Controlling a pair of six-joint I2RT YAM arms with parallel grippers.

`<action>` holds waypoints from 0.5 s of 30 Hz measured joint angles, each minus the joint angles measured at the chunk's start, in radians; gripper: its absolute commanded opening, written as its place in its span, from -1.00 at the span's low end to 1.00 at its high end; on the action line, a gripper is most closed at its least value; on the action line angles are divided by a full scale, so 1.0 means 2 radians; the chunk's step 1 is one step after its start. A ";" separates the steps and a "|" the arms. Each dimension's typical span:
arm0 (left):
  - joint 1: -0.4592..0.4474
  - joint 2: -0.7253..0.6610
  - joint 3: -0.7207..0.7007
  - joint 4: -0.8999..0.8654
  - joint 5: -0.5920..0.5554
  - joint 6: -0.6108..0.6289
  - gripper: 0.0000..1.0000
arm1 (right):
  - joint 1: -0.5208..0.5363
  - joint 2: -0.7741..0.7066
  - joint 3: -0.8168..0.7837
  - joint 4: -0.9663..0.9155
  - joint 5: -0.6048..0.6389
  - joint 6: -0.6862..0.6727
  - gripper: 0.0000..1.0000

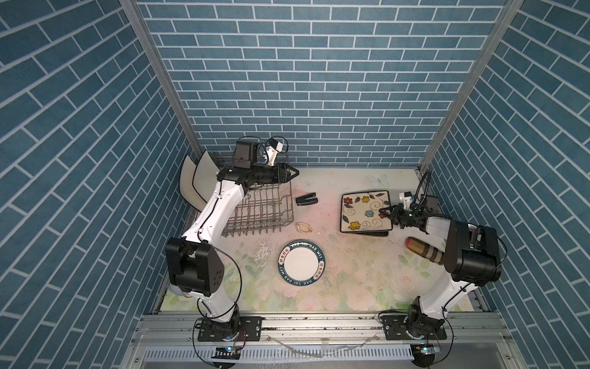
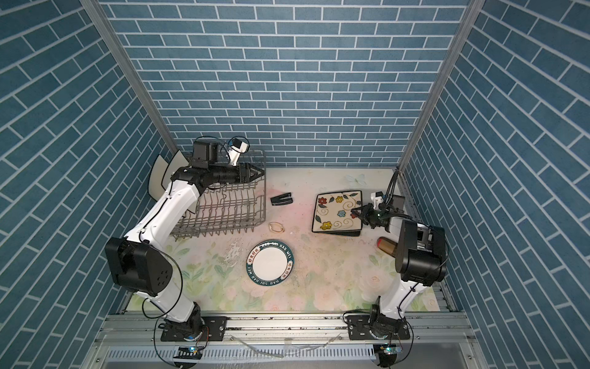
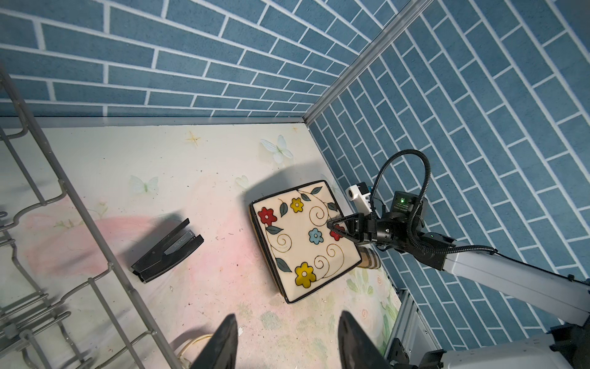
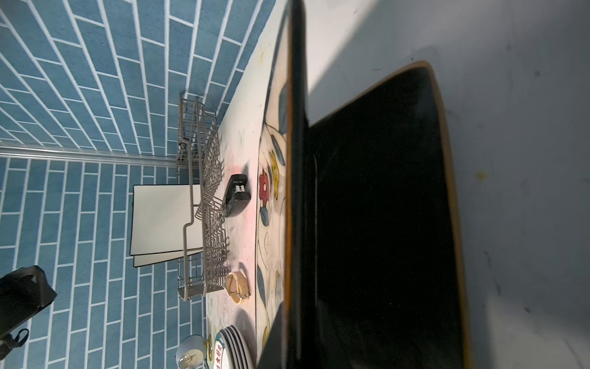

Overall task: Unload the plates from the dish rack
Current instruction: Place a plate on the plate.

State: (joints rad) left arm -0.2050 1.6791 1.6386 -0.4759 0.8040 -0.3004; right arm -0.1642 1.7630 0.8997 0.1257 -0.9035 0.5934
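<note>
1. Currently the unloading looks well along. The flowered plate lies over the black plate at the right of the desk. A stack of round teal-rimmed plates sits near the front middle.
2. The right gripper is at the flowered plate's right rim with its jaws drawn narrow. The right wrist view shows that rim edge-on, close to the lens, so I judge the jaws pinch it: the plate is being set down and is not yet let go.
3. The left gripper hangs over the far right corner of the dish rack, its jaws partly spread and empty.
4. Two black-edged cream plates stand tilted at the rack's end by the left wall. They are what is left to unload.
5. Next, most likely, the right jaws release and lift clear. The left arm would then need to swing back across the rack, take a cream plate by its top edge and draw it straight up out of the tines. It can lay the plate flat on the desk, clear of the stapler and the wristwatch.
</note>
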 measured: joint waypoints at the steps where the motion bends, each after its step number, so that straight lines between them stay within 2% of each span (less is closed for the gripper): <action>1: 0.000 0.000 0.000 0.000 0.000 0.000 0.07 | 0.000 0.000 0.000 -0.007 0.002 -0.005 -1.00; 7: 0.000 0.000 0.000 -0.001 0.000 0.001 0.09 | -0.002 0.000 0.000 -0.025 -0.001 -0.030 -0.97; 10: 0.000 0.000 0.000 -0.001 0.000 0.001 0.10 | -0.002 0.000 0.001 -0.031 -0.001 -0.036 -0.81; 12: 0.000 0.000 0.000 -0.001 0.000 0.001 0.11 | -0.002 0.000 0.001 -0.037 -0.003 -0.038 -0.63; 15: 0.000 0.000 0.000 -0.001 0.000 0.001 0.11 | -0.002 0.000 0.001 -0.058 0.005 -0.046 -0.55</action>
State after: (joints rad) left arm -0.2050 1.6791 1.6386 -0.4782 0.8047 -0.2985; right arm -0.1692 1.7630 0.9024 0.0101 -0.8940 0.5018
